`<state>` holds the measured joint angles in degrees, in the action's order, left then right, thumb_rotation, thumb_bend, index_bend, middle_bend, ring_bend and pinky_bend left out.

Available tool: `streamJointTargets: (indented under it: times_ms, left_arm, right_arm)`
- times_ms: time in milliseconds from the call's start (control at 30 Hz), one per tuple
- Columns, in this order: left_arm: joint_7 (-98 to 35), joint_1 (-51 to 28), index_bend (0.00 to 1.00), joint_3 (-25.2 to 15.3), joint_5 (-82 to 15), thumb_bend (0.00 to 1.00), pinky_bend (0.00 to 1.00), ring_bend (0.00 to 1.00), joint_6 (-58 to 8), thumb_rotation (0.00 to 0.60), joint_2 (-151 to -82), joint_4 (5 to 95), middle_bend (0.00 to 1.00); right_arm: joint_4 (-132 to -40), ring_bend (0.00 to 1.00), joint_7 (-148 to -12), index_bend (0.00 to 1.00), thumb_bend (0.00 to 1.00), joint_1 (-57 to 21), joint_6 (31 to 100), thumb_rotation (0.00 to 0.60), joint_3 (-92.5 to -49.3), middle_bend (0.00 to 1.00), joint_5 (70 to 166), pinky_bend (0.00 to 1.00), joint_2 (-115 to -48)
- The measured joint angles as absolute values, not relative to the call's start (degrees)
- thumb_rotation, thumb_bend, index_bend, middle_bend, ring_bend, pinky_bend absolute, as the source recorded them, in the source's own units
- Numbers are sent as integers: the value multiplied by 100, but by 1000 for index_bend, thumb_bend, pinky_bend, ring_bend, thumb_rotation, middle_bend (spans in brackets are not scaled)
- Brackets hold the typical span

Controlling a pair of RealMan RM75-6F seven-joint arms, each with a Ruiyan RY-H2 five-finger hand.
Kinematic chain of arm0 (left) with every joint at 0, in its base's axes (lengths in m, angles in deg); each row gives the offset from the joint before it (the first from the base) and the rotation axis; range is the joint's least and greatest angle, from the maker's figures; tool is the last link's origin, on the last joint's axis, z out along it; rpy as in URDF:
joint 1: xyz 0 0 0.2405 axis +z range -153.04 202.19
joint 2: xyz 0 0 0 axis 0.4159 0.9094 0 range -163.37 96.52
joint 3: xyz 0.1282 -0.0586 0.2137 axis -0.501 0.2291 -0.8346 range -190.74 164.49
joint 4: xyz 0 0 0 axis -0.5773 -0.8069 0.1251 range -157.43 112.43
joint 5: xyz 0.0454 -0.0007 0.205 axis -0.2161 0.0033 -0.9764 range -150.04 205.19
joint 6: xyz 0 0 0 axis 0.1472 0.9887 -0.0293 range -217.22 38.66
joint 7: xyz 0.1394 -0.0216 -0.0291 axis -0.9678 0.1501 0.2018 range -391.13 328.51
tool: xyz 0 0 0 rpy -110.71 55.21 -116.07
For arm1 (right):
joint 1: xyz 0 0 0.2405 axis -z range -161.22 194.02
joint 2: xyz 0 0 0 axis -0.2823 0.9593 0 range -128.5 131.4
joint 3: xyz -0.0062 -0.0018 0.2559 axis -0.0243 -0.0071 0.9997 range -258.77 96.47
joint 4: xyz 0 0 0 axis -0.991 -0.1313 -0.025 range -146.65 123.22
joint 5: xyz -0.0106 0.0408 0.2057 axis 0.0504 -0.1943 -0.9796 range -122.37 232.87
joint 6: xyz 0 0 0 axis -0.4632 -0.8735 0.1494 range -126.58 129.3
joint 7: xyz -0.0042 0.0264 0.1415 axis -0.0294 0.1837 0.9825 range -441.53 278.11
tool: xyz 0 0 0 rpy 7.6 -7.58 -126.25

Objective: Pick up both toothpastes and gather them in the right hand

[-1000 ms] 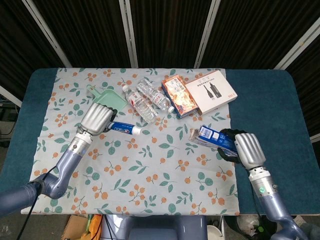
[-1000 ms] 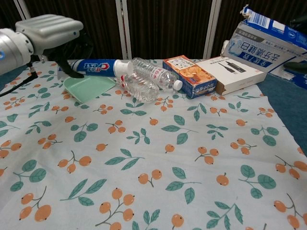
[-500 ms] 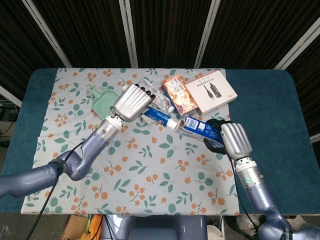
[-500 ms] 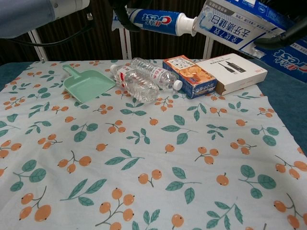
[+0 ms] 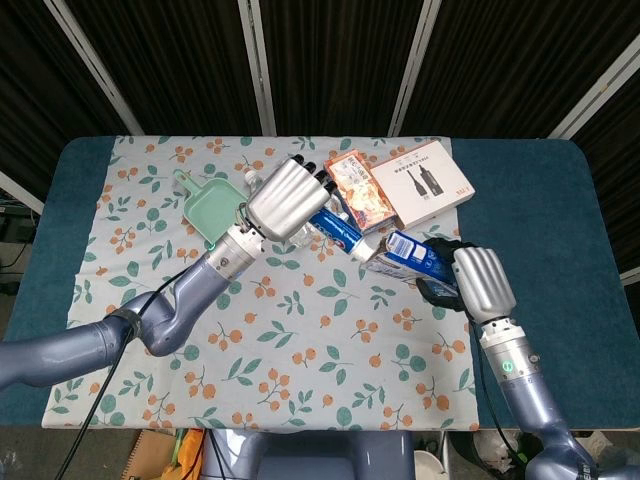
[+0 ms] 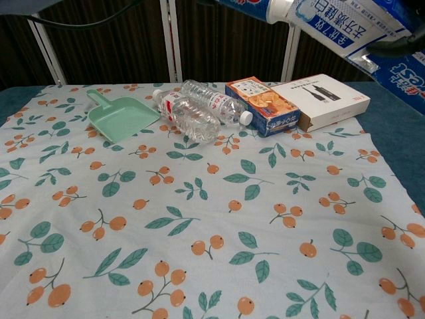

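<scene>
My left hand (image 5: 288, 195) is raised over the middle of the table and grips a blue toothpaste tube (image 5: 337, 227), whose white cap points right. The cap meets the near end of a blue and white toothpaste box (image 5: 407, 253), which my right hand (image 5: 483, 283) holds in the air at the right. In the chest view the tube's cap (image 6: 279, 8) and the box (image 6: 348, 23) sit along the top edge, with dark fingers (image 6: 398, 46) curled under the box. The left hand itself is out of that view.
At the back of the floral cloth (image 5: 300, 340) lie a green dustpan (image 6: 123, 118), two clear water bottles (image 6: 192, 113), an orange snack box (image 6: 262, 103) and a white box (image 6: 325, 100). Blue table shows on both sides of the cloth.
My left hand has carried the tube up and to the right, from beside the dustpan to the box's end. My right hand moved the box inward to meet it.
</scene>
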<state>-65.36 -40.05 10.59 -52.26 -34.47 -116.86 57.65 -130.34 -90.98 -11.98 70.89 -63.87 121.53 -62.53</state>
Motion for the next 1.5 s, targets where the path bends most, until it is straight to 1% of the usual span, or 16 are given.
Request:
streamJointTargets:
  times_ms: [233,667,1000,1500]
  left_arm:
    - [-6733,-4060,712,964,-5361,439,696,667,-3446,600,-11293,5996,745]
    - [-6849,-4204,714,797,-5618,439,696,667,-3425,600,-10977,5897,745]
    - [-6953,-4443,718,719,-5877,438,696,667,-3361,600,-11083,5707,748]
    - [-7335,-4749,723,739,-5844,438,696,672,-3266,600,-11425,5399,755]
  right_arm:
    - [-13073,476,-9044,524,364,-1167,7090,600,-6460,537,12168,470,-6207]
    - [-12892,476,-9020,524,365,-1156,7064,600,-6557,537,12062,470,-6249]
    - [-12856,476,-9032,524,364,-1186,7044,600,-6597,537,12057,470,-6308]
    - [-12837,476,-8927,524,365,-1147,7053,600,-6631,537,12061,470,-6248]
